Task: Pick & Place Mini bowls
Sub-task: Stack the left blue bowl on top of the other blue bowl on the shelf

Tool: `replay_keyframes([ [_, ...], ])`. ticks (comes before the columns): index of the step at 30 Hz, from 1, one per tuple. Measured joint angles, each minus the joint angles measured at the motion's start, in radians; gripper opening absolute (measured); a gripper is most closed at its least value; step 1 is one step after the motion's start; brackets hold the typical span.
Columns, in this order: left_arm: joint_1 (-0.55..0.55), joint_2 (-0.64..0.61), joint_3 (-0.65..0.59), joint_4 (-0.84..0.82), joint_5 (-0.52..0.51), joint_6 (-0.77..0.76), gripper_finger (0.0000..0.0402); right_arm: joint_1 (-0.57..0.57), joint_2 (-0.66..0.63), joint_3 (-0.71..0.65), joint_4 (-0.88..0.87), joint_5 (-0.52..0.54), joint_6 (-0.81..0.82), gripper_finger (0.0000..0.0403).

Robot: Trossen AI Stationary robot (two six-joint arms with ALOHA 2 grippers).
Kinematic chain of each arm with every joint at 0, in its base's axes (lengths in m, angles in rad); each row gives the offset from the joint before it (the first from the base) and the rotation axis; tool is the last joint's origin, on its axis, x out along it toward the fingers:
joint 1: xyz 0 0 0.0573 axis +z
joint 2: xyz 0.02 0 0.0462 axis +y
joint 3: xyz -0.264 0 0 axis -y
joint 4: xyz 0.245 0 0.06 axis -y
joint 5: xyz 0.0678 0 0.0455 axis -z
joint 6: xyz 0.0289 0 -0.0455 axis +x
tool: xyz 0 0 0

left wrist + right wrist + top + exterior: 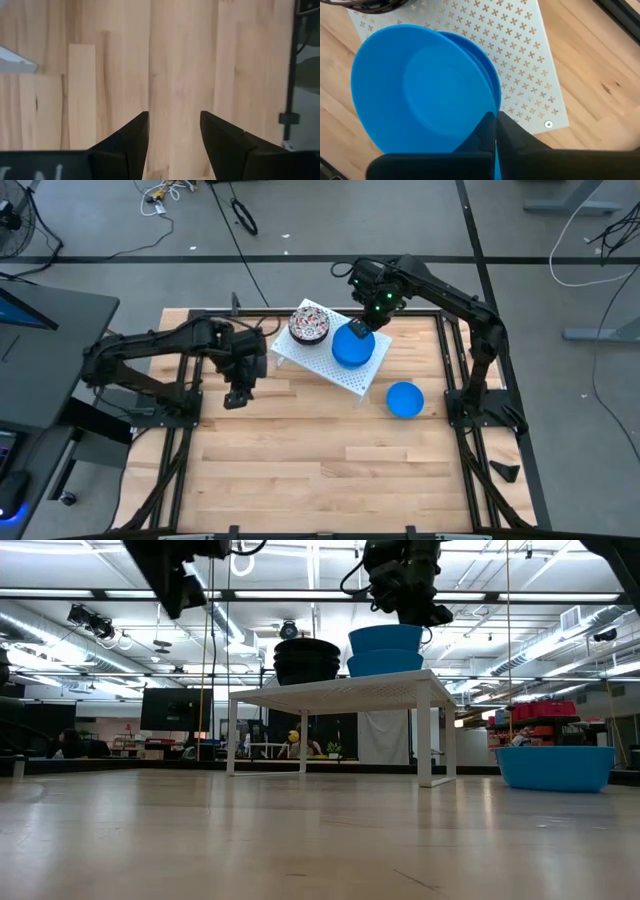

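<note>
A white perforated rack [345, 365] stands on its legs mid-table. On it sits a stack of speckled bowls [308, 324], dark in the low view [307, 660]. Beside them are two nested blue bowls [348, 350], the upper [385, 638] over the lower [385, 663]. A third blue bowl [404, 399] rests on the wood to the rack's right [555, 768]. My right gripper [360, 332] is shut on the upper blue bowl [420, 95]. My left gripper [238, 393] hangs open over bare wood left of the rack [174, 145]. My right gripper [495, 116] pinches the upper blue bowl's rim [487, 107] on its far side, one finger inside the bowl and one outside. The fingers come from above, pointing down. The bowl sits slightly askew over the lower blue bowl [492, 85]; whether the two still touch I cannot tell.
Bare wooden tabletop [300, 470] stretches across the near half and to the rack's left. The black frame rails [455, 370] run along the table's left and right sides, beside each arm's base. Cables lie on the floor beyond the far edge.
</note>
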Motion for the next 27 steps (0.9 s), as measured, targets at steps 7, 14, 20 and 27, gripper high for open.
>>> replay_keyframes([
  [7,0.0,-0.12,-0.164,0.104,-0.022,0.001,0.0181,0.0,0.002,-0.003,0.004,-0.001,0.011,0.0],
  [14,0.0,-0.236,-0.351,0.226,-0.026,0.006,0.0181,0.011,0.001,-0.012,0.023,-0.003,0.038,0.0],
  [20,0.0,-0.353,-0.542,0.388,-0.009,-0.012,0.0181,0.017,0.002,-0.093,0.057,-0.036,0.038,0.0],
  [27,0.0,-0.424,-0.609,0.564,0.019,-0.026,0.0181,0.033,0.002,-0.141,0.109,-0.035,0.014,0.0025],
])
